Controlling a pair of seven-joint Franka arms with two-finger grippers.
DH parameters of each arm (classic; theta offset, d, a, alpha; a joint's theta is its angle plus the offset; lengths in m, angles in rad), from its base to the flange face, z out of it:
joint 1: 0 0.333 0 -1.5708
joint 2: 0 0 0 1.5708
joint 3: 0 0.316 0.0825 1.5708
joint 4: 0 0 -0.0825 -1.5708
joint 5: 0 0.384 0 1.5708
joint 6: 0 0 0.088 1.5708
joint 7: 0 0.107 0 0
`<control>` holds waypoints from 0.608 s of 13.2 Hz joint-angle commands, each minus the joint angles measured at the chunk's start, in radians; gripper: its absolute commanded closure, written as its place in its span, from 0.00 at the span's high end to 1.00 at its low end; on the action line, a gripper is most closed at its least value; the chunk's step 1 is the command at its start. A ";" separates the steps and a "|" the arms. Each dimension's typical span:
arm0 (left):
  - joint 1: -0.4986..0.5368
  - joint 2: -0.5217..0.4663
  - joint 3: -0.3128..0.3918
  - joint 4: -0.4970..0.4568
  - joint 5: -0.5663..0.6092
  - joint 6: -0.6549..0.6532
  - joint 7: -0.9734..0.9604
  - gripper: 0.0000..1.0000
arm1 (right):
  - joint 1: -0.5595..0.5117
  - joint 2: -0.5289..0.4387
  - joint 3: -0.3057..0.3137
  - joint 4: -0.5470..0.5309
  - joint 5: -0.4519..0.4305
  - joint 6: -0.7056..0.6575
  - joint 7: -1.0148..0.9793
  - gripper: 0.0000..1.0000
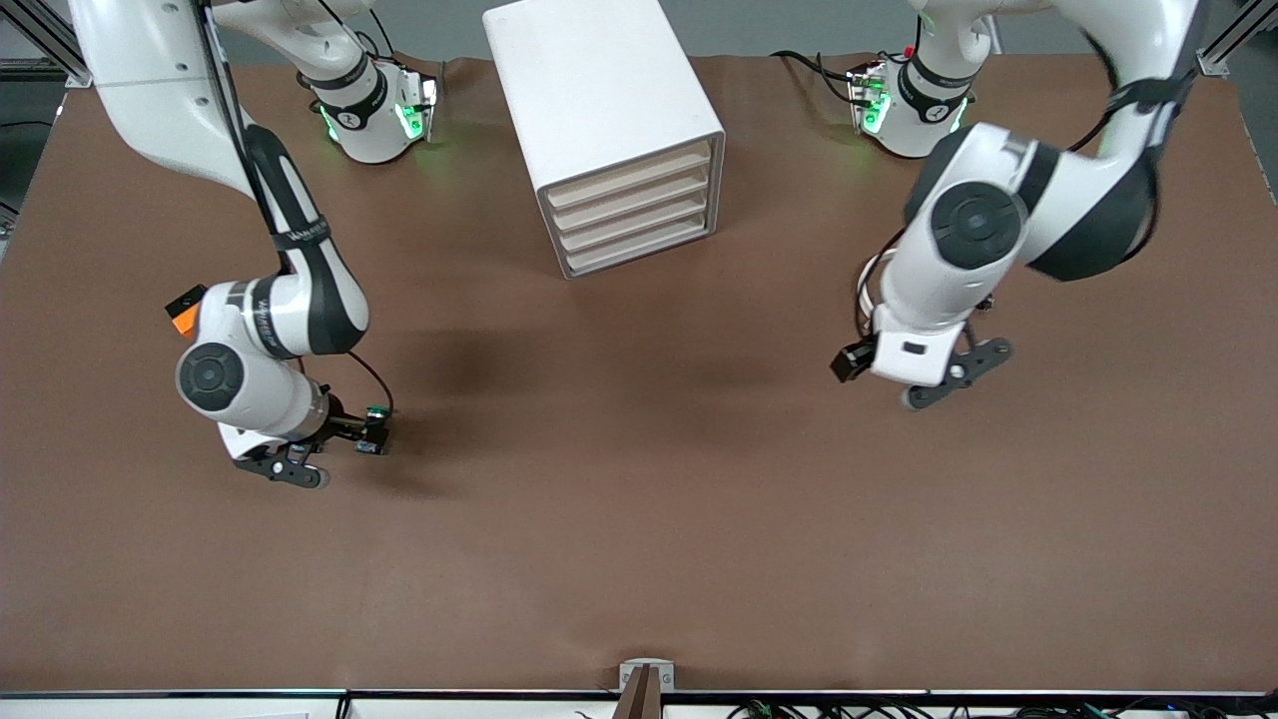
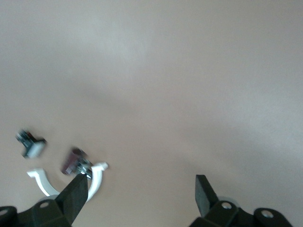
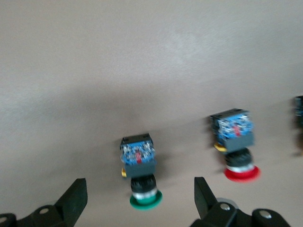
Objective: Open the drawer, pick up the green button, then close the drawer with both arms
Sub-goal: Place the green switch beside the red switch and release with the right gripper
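The white cabinet stands at the back middle, and all four of its cream-fronted drawers are pushed in. The green-capped button lies on its side on the brown table. My right gripper is open and hangs low over the button, one finger on each side and neither touching it. In the front view the right gripper is at the right arm's end of the table, and the button shows in part beside its hand. My left gripper is open and empty over bare table at the left arm's end.
A red-capped button lies beside the green one, and another part shows at the view's edge. Near the left gripper lie a small dark part, a dark red part and a white curved piece.
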 commanded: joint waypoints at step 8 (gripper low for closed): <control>0.173 -0.046 -0.014 0.277 0.000 -0.333 0.200 1.00 | -0.172 -0.233 0.012 0.115 -0.017 -0.502 -0.294 1.00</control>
